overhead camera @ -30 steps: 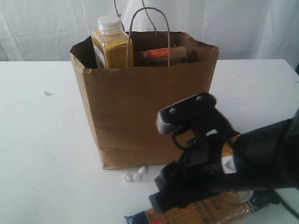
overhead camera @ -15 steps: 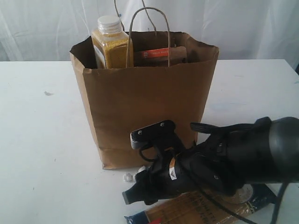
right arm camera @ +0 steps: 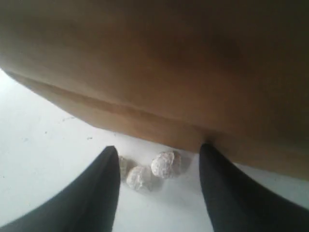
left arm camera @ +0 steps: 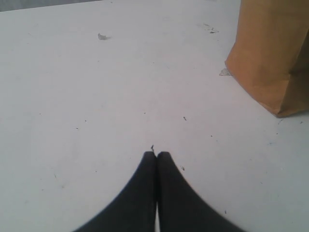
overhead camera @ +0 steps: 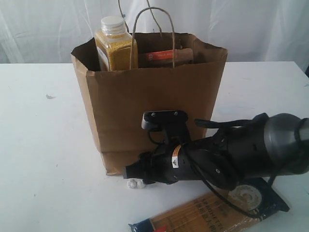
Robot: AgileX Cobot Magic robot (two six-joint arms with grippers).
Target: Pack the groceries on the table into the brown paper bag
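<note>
The tall kraft-brown paper bag (overhead camera: 149, 111) is seen upright mid-frame on the white tabletop (overhead camera: 43, 145). The yellow-grain bottle (overhead camera: 115, 46) and the orange-striped kraft pouch (overhead camera: 161, 56) are inside. The long dark-blue spaghetti packet (overhead camera: 212, 220) is left lying at lower right. The right gripper (right arm camera: 158, 149) is held partly open and empty at the bag's base, with small white crumpled lumps (right arm camera: 149, 169) between its fingers. The left gripper (left arm camera: 157, 154) is pressed closed on nothing.

No word, brand or number can be read except "SPAGHETTI" on the packet. The spaghetti packet (overhead camera: 212, 217), lying in front and to the right of the right gripper (overhead camera: 129, 173), carries dark lettering on its tan panel and a round emblem, the latter too blurred to make out. The kraft pouch (overhead camera: 161, 55), high above the gripper, bears an orange strip with tiny white marks, illegible. A small yellow sticker (overhead camera: 176, 157) on the arm just behind the gripper is unreadable too.
</note>
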